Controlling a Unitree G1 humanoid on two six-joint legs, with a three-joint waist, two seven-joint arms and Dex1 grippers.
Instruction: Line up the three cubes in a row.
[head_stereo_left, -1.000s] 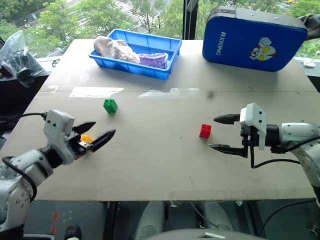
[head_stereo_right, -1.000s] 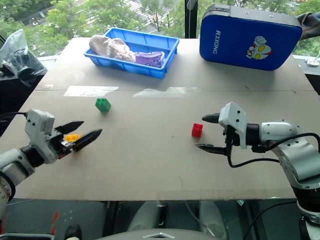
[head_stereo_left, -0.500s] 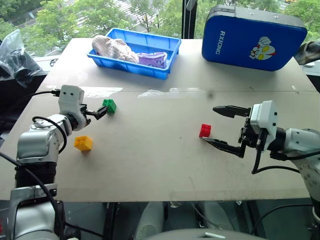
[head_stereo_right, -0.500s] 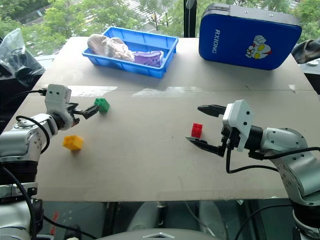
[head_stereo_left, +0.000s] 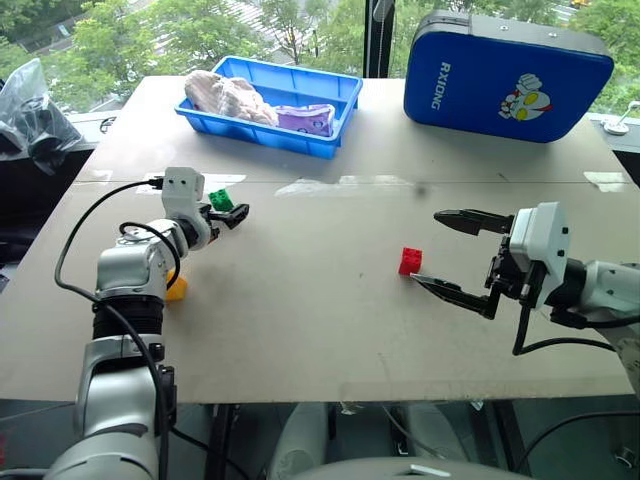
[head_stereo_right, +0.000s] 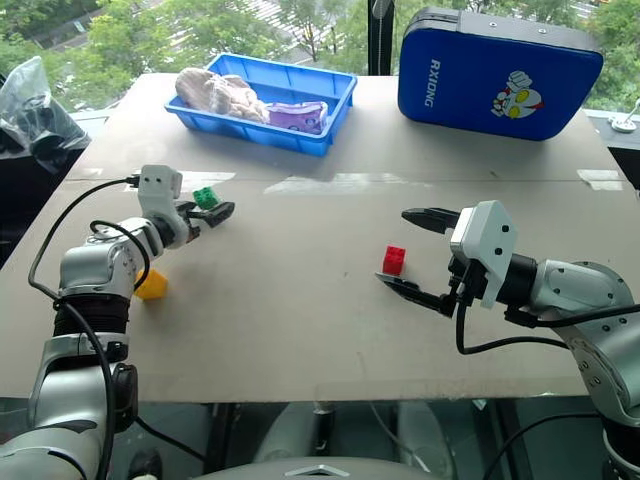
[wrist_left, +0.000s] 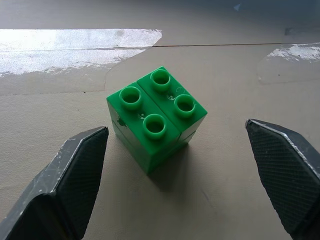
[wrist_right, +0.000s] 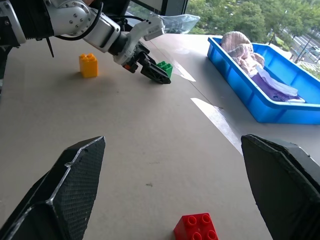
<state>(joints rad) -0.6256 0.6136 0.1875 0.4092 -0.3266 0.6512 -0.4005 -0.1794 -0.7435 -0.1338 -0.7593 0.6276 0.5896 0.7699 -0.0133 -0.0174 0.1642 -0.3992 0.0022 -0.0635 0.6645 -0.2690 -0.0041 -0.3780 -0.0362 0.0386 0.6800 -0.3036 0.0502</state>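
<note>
Row not started: three bricks well apart on desk (head_stereo_left: 330, 330). Green brick (wrist_left: 155, 117) far left, between wide-open fingers of left gripper (head_stereo_left: 232, 213), not yet gripped. Yellow brick (head_stereo_right: 152, 286) near left edge, partly behind arm. Red brick (head_stereo_left: 410, 262) mid-desk, beside right gripper (head_stereo_left: 452, 252), fingers open, empty. All 3 left to place.

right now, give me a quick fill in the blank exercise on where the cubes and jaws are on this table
1. The left gripper has its jaws open on either side of the ____ cube.
2. The cube nearest the right gripper is ____.
3. The yellow-orange cube stands on the table, held by ____ gripper.
4. The cloth items lie in the ____ tray.

Missing words: green; red; neither; blue
</note>
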